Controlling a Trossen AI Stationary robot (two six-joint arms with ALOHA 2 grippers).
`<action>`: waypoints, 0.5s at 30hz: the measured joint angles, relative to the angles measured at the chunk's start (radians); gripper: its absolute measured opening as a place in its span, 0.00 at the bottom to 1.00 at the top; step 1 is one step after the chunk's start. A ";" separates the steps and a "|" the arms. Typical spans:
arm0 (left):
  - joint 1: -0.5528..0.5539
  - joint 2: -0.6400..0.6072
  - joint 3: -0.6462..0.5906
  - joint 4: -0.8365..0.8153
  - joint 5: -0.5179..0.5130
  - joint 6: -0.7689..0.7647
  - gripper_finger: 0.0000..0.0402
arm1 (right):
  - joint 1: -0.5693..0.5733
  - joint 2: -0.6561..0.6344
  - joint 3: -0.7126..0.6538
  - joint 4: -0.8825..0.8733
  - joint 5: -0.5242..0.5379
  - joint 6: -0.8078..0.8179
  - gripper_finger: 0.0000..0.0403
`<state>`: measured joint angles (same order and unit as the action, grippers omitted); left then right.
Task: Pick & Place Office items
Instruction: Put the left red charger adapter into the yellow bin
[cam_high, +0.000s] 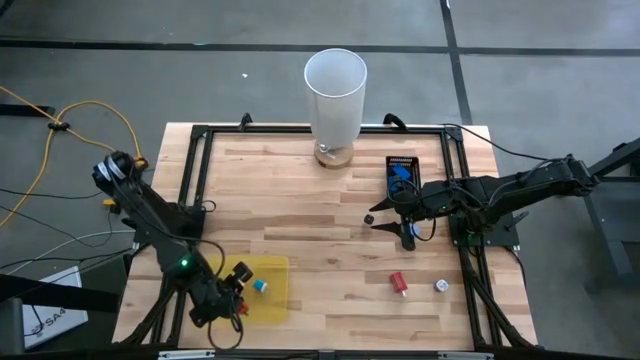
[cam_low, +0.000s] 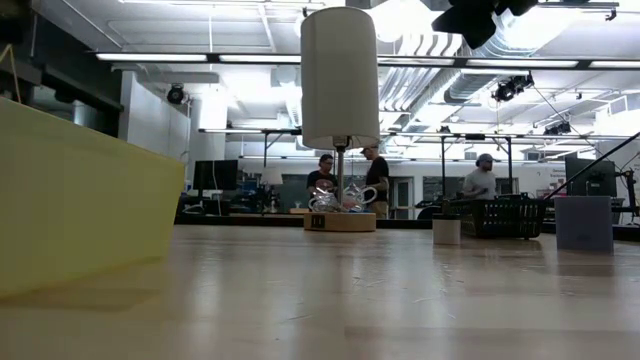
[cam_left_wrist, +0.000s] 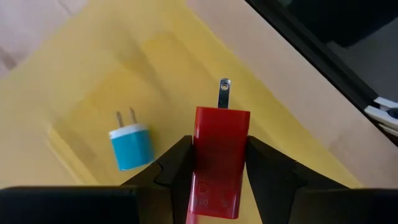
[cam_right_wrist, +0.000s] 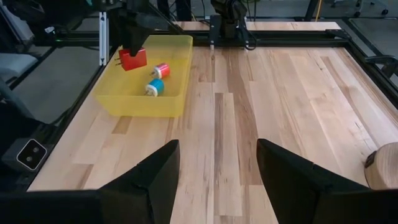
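On the bench (cam_high: 330, 240), left claw (cam_left_wrist: 214, 171) clamped the red plug block (cam_left_wrist: 214, 158) above the yellow bin (cam_right_wrist: 112, 96); best lowered before letting go, right claw (cam_right_wrist: 214, 180) half open, idle.

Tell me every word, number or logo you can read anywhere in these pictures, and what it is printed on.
Little can be read for certain.
Pale sheet on the floor beside the table: dark characters, "SA" among them, the rest too small to read.
Red plastic plug-in charger held in the left arm's fingers: faint embossed marks, too blurred to read.
Wooden base under the tall white cylinder: a small dark mark, unreadable.
Small black tray: no legible text.
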<state>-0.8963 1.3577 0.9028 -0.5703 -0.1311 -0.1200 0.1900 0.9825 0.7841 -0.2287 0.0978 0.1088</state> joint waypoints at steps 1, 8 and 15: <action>-0.005 0.007 0.000 0.001 -0.001 -0.007 0.32 | 0.000 0.000 0.000 0.000 0.000 0.000 0.50; -0.013 0.027 0.000 0.002 -0.005 -0.012 0.32 | 0.000 0.000 0.000 0.000 0.000 0.000 0.50; -0.009 0.027 0.000 0.003 -0.010 -0.012 0.32 | 0.000 0.000 0.000 0.000 0.000 0.000 0.50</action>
<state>-0.9050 1.3846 0.9028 -0.5674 -0.1413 -0.1318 0.1898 0.9825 0.7841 -0.2287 0.0978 0.1089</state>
